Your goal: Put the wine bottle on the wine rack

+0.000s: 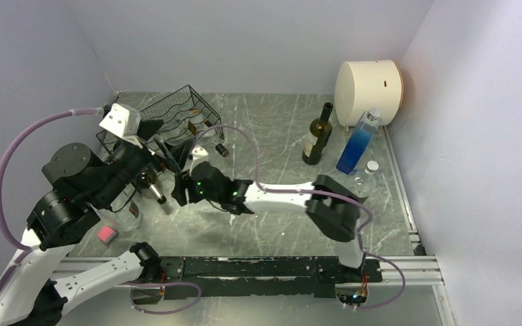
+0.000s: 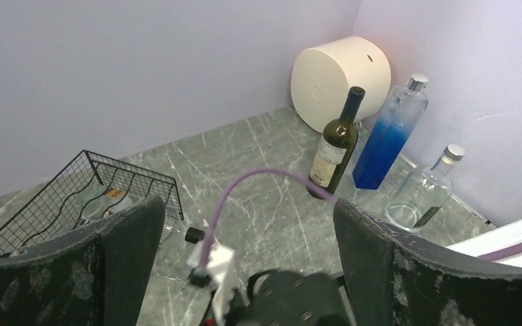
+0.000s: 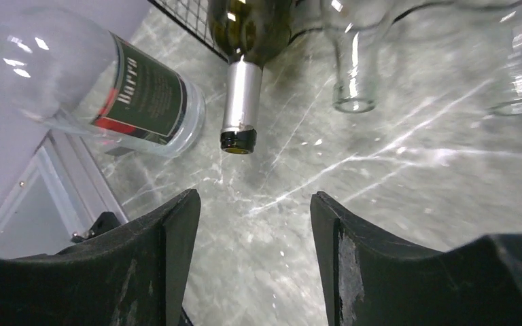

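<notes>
In the right wrist view a dark green wine bottle (image 3: 243,81) with a silver foil neck lies with its body at the black wire wine rack (image 3: 190,13) and its mouth pointing at me. My right gripper (image 3: 255,204) hangs open just short of that mouth, with only floor between its fingers. A second dark wine bottle (image 1: 317,136) stands upright at the back right. In the top view the rack (image 1: 177,112) sits at the back left. My left gripper (image 2: 245,210) is wide open and holds nothing, raised beside the rack (image 2: 75,197).
A clear labelled bottle (image 3: 109,88) lies left of the foil neck, and clear glass necks (image 3: 353,68) lie to its right. A blue bottle (image 1: 358,142), a small clear bottle (image 1: 366,178) and a white cylinder (image 1: 369,92) stand at the back right. The right arm's purple cable (image 2: 245,178) arches across.
</notes>
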Available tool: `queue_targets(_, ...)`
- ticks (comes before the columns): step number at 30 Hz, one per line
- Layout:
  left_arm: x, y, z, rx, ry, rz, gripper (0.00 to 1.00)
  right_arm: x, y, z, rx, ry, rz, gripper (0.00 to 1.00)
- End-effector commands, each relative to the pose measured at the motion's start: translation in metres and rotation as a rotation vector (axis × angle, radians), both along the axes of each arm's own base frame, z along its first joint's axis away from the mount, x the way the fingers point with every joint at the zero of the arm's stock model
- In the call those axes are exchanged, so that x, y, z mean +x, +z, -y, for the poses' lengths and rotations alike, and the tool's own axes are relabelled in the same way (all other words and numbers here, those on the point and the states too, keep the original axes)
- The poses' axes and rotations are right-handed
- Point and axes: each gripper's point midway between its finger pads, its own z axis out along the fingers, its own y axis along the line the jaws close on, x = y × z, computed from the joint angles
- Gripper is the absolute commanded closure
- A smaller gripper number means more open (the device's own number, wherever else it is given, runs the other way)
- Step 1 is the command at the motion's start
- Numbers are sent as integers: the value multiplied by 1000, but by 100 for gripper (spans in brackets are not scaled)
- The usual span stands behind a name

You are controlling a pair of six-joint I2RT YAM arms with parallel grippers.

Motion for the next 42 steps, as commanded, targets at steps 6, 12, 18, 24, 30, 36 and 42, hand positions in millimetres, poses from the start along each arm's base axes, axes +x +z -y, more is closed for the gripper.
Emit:
queue_targets(6,0,11,-13,-39,52,36,2,87,87,160,-174,-281,175,34)
queue_targets(12,3,6,-10,-50,54,42,2,128,161,271,-258,-553,301,31)
queue_targets(18,13,-5,0,-41,51,34,3,153,212,340,-325,-723,362,29)
queue_targets(24,23,-32,19,-71,29,-26,2,161,245,391,-392,-875,407,28)
queue_targets(30,33,-55,34,-69,12,-70,2,174,247,430,-391,-964,395,26)
queue_targets(36,39,-77,48,-76,-10,-116,2,188,232,457,-390,-1021,343,25)
queue_targets(42,42,-83,55,-62,-27,-122,3,203,194,459,-448,-952,281,29)
